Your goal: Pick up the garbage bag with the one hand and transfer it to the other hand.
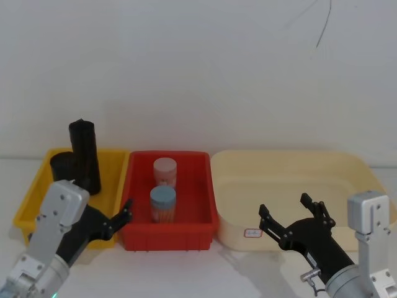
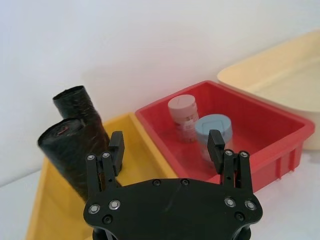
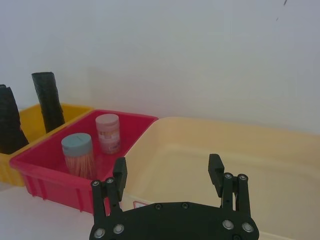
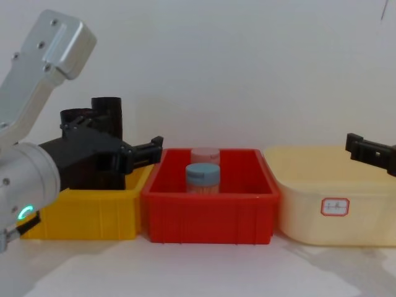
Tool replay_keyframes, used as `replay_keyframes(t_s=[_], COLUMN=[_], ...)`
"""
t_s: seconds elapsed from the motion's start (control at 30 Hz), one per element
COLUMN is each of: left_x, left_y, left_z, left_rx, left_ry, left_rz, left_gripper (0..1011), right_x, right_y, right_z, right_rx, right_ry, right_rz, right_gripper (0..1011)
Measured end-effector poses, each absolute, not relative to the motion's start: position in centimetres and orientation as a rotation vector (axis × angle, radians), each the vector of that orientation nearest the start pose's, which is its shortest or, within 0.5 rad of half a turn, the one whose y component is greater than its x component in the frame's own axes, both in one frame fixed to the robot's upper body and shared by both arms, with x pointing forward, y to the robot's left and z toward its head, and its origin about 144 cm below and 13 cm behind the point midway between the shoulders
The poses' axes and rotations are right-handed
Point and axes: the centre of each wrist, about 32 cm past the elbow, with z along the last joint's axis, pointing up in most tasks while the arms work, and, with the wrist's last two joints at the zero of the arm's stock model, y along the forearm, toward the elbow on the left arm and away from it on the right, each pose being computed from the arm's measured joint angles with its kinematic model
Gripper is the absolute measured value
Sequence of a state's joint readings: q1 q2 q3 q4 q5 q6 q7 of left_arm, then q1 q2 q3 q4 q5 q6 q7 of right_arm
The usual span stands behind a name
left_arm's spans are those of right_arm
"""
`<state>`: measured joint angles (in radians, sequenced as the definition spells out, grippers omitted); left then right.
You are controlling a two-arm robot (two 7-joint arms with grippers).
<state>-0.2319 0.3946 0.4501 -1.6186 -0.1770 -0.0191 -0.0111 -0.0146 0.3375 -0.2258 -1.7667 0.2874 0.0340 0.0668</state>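
Gripping spot: garbage bag (image 1: 85,155) mid-height — upright, likely light, soft-skinned, slippery.
Left claw (image 2: 166,144): apart, near it.
Right claw (image 1: 284,205): apart, well aside.

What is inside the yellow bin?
Two standing black rolls: a taller garbage bag and a shorter roll. The left tool, open, covers part of the yellow bin's floor.

We see bright, even, diffuse light over the white table (image 4: 198,272), which nearly melts into the wall. Faint, soft shadows lie along its front edge below the red tray (image 4: 209,210) and the cream tray (image 4: 337,204), so the light probably falls from overhead. The red tray's glossy floor carries a sheen. The black rolls (image 1: 84,155) stay flatly dark. A green ring (image 4: 23,213) glows on the left arm.
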Motion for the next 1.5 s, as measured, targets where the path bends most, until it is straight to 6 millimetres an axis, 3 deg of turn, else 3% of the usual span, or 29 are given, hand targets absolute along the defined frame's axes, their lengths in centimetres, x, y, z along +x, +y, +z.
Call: replay_keyframes(t_s=[0.47,0.8,1.5], left_x=[48.5,48.7,51.3], left_y=[24.3,26.6,27.4], left_z=[118.3,118.2,119.7], left_rx=[0.098,0.075,0.024], left_ry=[-0.359,-0.330,-0.237], left_rz=[1.187,1.252,1.250], left_gripper=[1001,1001,1001], right_x=[44.3,44.3,44.3], right_y=[-23.7,-23.7,-23.7], right_z=[118.9,118.9,118.9], right_rx=[0.026,0.026,0.026], right_ry=[-0.075,-0.075,-0.075], right_rz=[-1.230,-1.229,-1.230], right_gripper=[1000,999,1000])
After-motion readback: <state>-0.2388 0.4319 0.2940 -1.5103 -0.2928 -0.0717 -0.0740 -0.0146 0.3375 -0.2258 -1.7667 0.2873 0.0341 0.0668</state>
